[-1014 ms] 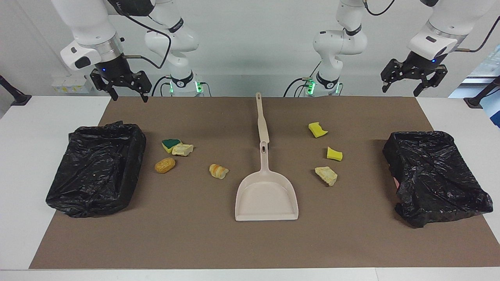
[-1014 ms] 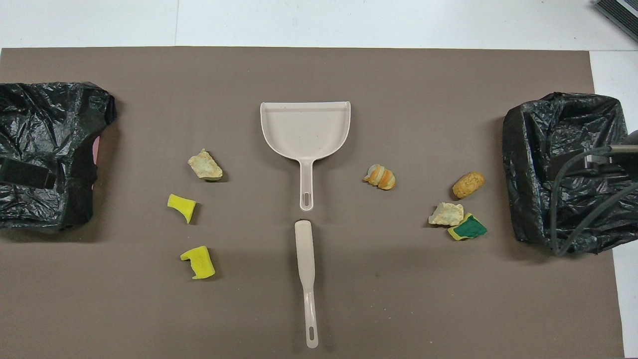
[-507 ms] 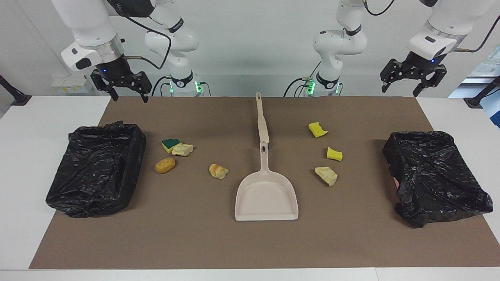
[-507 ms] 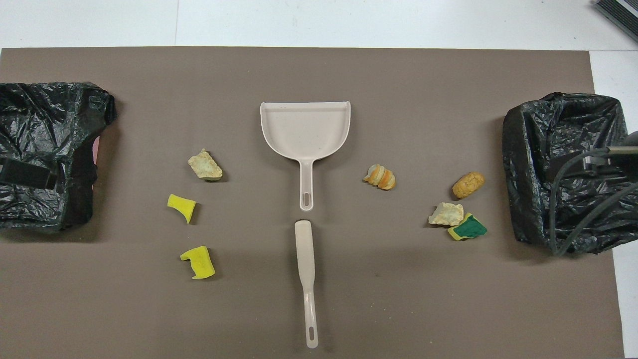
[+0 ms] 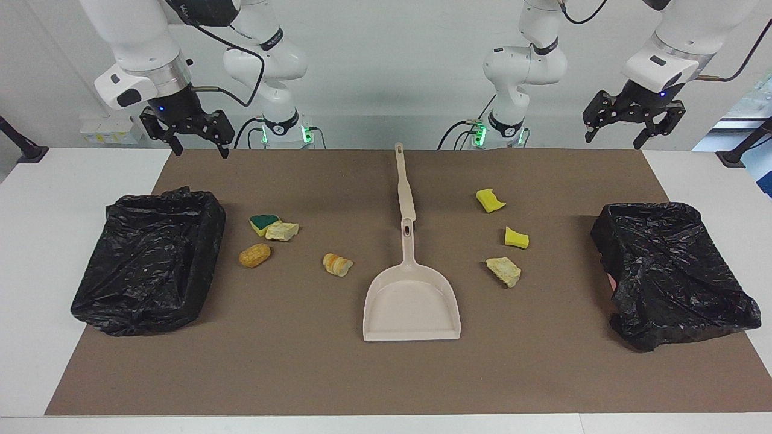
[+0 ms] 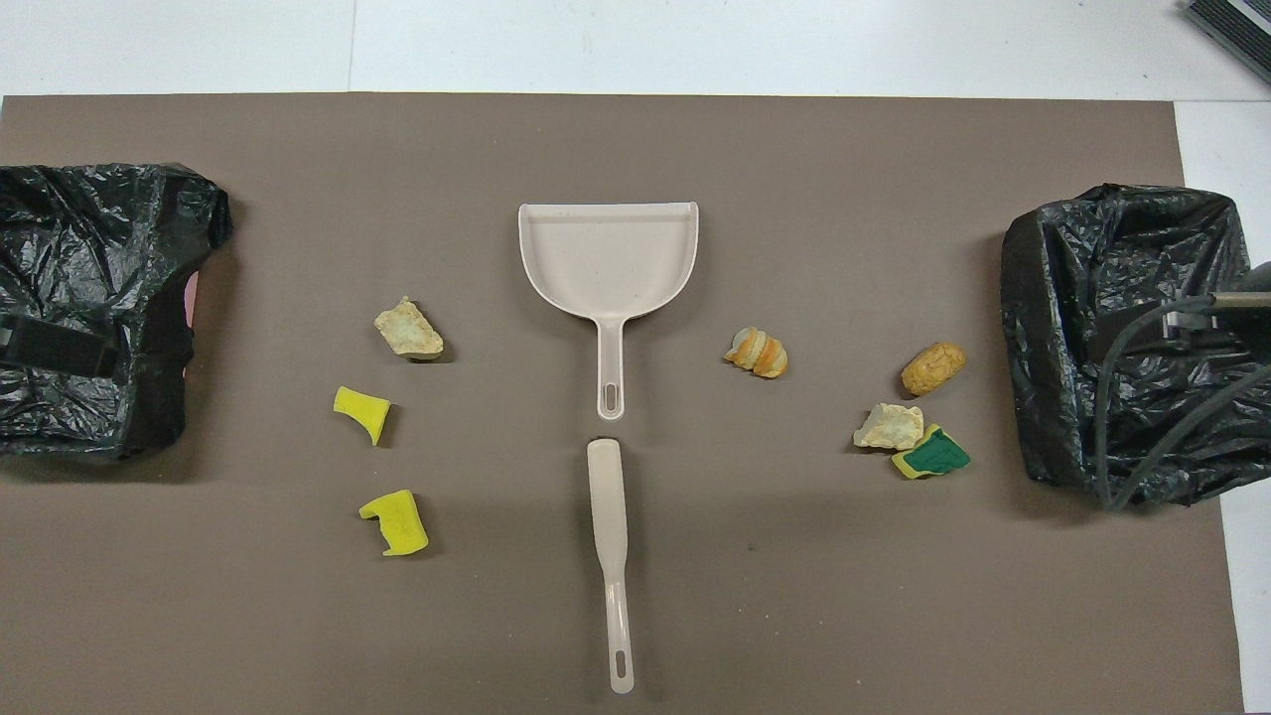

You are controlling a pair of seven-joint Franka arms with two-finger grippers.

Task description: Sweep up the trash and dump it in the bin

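Several scraps of trash lie on the brown mat. A green-and-yellow sponge [image 5: 263, 223], a beige chunk [image 5: 282, 231] and two orange-brown lumps [image 5: 254, 255] [image 5: 337, 264] lie toward the right arm's end. Two yellow sponge bits [image 5: 490, 200] [image 5: 516, 237] and another beige chunk [image 5: 503, 270] lie toward the left arm's end. Each end of the mat has a bin lined with a black bag [image 5: 151, 259] [image 5: 672, 271]. My right gripper [image 5: 202, 150] hangs open in the air over the bin at its end of the mat. High over the other bin, my left gripper [image 5: 614, 140] is open too, holding nothing.
A beige dustpan [image 5: 411, 301] lies mid-mat, its handle pointing toward the robots. A beige brush handle [image 5: 404, 187] lies in line with it, nearer to the robots. White table [image 5: 36, 241] borders the mat [image 5: 289, 361].
My left gripper has drifted slightly toward the table's middle. The right gripper has barely shifted. Nothing on the mat has moved.
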